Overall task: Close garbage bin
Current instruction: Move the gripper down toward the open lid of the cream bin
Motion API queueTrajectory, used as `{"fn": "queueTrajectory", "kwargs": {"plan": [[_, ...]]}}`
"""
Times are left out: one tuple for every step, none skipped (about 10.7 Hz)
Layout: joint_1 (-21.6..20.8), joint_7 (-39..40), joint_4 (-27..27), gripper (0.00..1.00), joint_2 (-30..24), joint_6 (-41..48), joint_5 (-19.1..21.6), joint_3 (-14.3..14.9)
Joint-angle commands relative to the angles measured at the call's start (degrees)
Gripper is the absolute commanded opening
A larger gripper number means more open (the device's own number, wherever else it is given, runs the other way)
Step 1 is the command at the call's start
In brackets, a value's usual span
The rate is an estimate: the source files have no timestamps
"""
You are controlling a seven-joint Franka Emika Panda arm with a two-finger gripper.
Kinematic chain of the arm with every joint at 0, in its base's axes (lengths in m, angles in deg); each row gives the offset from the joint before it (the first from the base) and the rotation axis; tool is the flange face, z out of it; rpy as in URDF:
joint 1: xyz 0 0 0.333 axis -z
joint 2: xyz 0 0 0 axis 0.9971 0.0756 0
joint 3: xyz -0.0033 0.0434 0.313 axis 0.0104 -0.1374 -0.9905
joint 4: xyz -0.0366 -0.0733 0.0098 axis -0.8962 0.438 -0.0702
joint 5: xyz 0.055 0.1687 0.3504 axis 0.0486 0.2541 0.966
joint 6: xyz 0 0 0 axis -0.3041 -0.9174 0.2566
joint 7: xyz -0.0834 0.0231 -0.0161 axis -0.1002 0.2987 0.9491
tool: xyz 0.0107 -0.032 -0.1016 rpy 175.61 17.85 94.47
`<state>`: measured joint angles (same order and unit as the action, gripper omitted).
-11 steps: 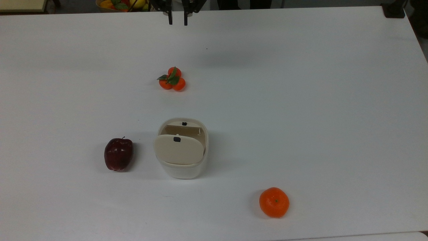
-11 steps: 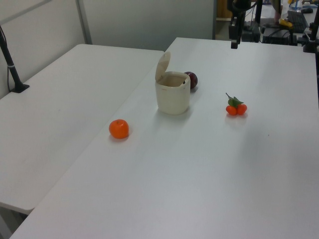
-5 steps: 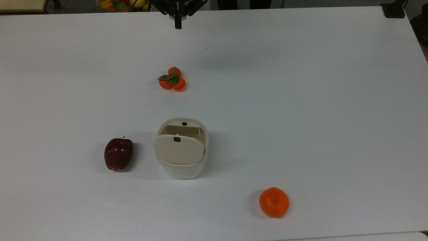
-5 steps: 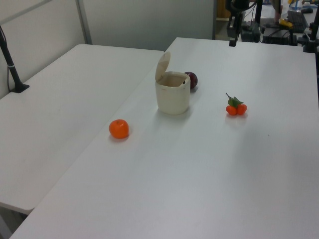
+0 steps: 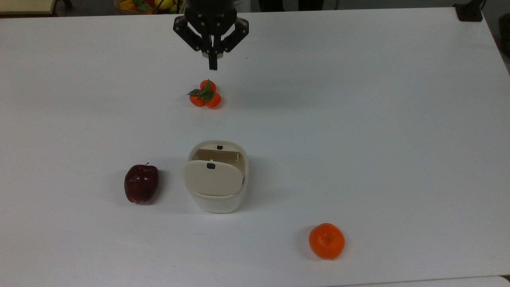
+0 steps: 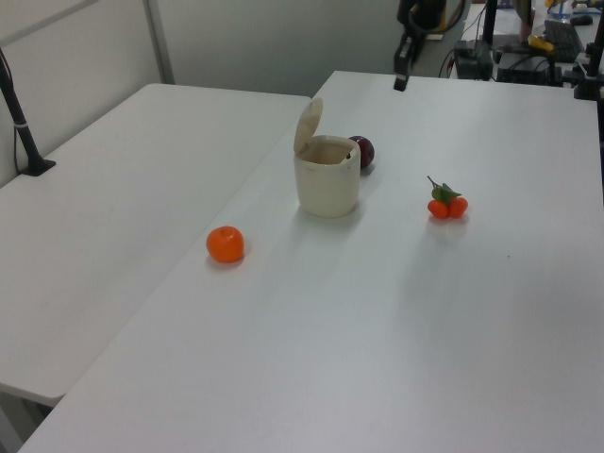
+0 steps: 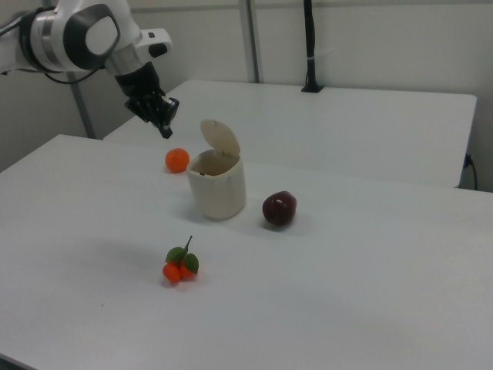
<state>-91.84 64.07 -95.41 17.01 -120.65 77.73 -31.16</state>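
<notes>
Bin [image 5: 217,199] body: cream-white plastic, rounded-square in outline, standing upright on the white table [image 5: 378,119]. Its flat beige lid [image 5: 213,177] is hinged up and stands nearly vertical over one edge, leaving the mouth uncovered; a small black square button [image 5: 210,166] sits on the lid, and a second black mark shows on the inner wall.

Positions relative to the bin: a dark red apple [image 5: 141,183] lies just beside it, on the top view's left. A cluster of small oranges with leaves [image 5: 205,94] lies apart from it, toward the top view's upper edge. A single orange [image 5: 326,240] lies apart from it, toward the top view's lower right.

My gripper [image 5: 212,63] hangs in the air beyond the cluster, well apart from the bin, touching nothing. My fingers are pressed together with nothing between them.
</notes>
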Motion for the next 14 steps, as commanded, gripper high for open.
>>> {"fn": "queueTrajectory", "kwargs": {"plan": [[0.6,-2.9,0.8,0.00,3.1,-11.9,-0.2,0.4],[1.0,-2.9,0.8,0.00,4.3,-15.5,-0.2,0.4],[1.1,-2.9,0.8,0.00,5.6,-19.6,-0.2,0.4],[1.4,-2.9,0.8,0.00,6.6,-23.3,-0.2,0.4],[1.7,-2.8,0.8,0.00,7.5,-26.5,-0.2,0.4],[2.0,-2.9,0.8,0.00,8.5,-29.9,-0.2,0.4],[2.4,-3.3,0.8,0.00,9.4,-32.8,-0.2,0.4],[2.4,-4.4,1.0,0.00,10.5,-35.4,-0.2,0.4],[2.5,-5.3,1.1,0.00,11.5,-38.1,-0.7,0.4],[2.5,-5.5,1.1,0.00,12.0,-41.1,-0.8,0.4],[2.6,-5.5,1.1,0.00,13.0,-43.8,-0.7,0.4],[2.9,-5.5,1.1,0.00,13.9,-45.9,-0.7,0.4],[2.9,-5.5,1.1,0.00,14.4,-47.3,-0.6,0.4],[2.9,-5.5,1.1,0.00,15.3,-49.3,-0.5,0.4]]}}
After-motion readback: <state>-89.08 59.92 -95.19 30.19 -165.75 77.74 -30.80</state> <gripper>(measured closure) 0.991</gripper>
